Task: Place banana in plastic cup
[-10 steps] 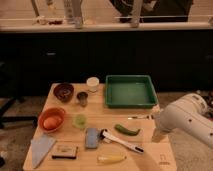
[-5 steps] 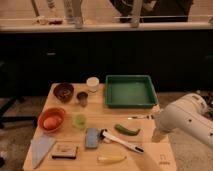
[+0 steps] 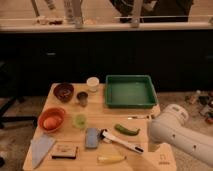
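The pale yellow banana (image 3: 111,158) lies flat near the table's front edge, just below the white-handled brush (image 3: 121,141). The small translucent yellow-green plastic cup (image 3: 79,120) stands upright left of centre, to the right of the orange bowl (image 3: 52,119). My white arm (image 3: 177,132) comes in from the lower right and covers part of the table's right edge. The gripper itself is hidden from view, so its place relative to the banana cannot be seen.
A green tray (image 3: 131,92) sits at the back right. A white cup (image 3: 92,83), a dark metallic cup (image 3: 82,98) and a dark bowl (image 3: 63,92) stand at the back left. A green pepper (image 3: 127,130), blue sponge (image 3: 92,137), grey cloth (image 3: 41,148) and a flat block (image 3: 65,150) lie in front.
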Controlling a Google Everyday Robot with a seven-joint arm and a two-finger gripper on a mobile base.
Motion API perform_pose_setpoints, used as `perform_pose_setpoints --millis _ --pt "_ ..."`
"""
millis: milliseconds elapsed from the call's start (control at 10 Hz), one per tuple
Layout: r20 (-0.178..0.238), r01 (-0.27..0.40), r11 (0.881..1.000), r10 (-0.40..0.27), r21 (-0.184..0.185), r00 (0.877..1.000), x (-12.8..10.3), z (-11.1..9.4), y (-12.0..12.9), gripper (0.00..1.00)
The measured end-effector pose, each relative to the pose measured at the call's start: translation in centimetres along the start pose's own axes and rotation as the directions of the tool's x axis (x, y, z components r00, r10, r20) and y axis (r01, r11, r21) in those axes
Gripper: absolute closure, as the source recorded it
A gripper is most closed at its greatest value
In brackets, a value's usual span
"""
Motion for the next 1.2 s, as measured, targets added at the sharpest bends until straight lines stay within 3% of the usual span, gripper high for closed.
perform_pose_setpoints --millis 200,400,800,1000,1200 --pt "-0.012 -0.001 1.0 0.001 -0.001 1.0 -0.5 0.6 1.1 0.2" --pt "0.021 -0.019 1.0 0.019 -0.02 1.0 -1.2 1.4 2.0 0.2" --pt "0.135 -0.041 0.995 0.053 -0.087 0.989 -2.7 3.0 3.8 0.2" --pt "0.23 -0.061 0.988 0.093 -0.142 0.969 -3.1 3.8 4.9 0.2" --pt "0.281 -0.06 0.983 0.108 -0.175 0.954 -3.7 4.2 5.7 0.2"
